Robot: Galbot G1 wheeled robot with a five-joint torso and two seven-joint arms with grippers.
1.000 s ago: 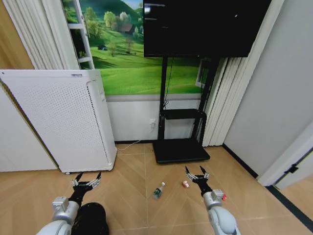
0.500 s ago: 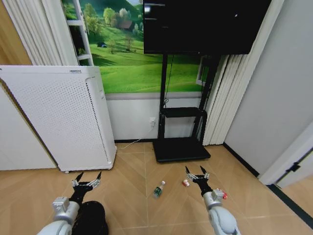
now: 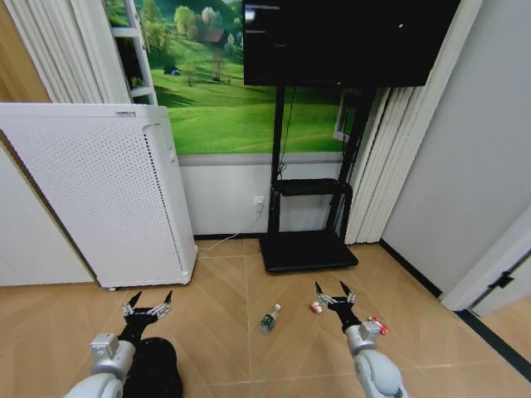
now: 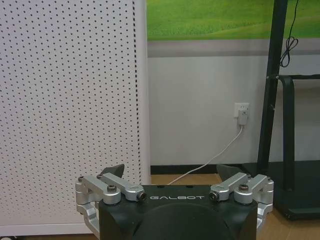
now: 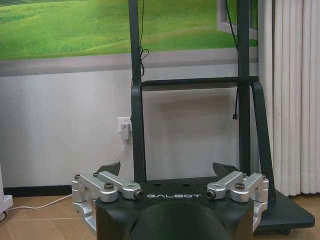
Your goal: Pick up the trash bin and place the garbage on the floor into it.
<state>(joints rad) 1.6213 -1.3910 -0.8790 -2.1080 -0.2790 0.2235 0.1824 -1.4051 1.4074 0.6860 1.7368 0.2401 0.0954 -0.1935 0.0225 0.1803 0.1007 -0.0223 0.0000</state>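
**Both arms held low and forward, bin and litter on the parquet**

The left end effector [image 3: 148, 303] is seen low on the left in the head view, its fingers spread wide with nothing between them. It is held out over the trash bin [image 3: 154, 369], a small black round bin that stands on the floor [image 3: 224, 332] directly under the left arm, close to the robot. In the left wrist view the same end effector [image 4: 170, 172] is shown with both dark fingertips apart, pointed at the white perforated appliance [image 4: 70, 110] and the wall socket [image 4: 242, 111] beside it.

The right end effector [image 3: 333, 292] is seen low on the right, likewise spread and empty. In the right wrist view [image 5: 167, 169] it is directed at the black TV stand [image 5: 200, 100] and its base plate.

The garbage is scattered on the herringbone parquet between and beside the arms. A clear plastic bottle [image 3: 269, 318] with a green label and white cap lies on its side near the middle, well apart from the bin. A small red-and-white item [image 3: 315, 308] lies just beside the right end effector's left fingertip as seen from the head. A second red-and-white item [image 3: 378, 326] lies on the floor just to the right of the right wrist.

Behind the litter, the white perforated appliance [image 3: 91, 195] stands against the wall on the left and the TV stand [image 3: 309, 207] carries a dark screen [image 3: 348, 41] at centre.
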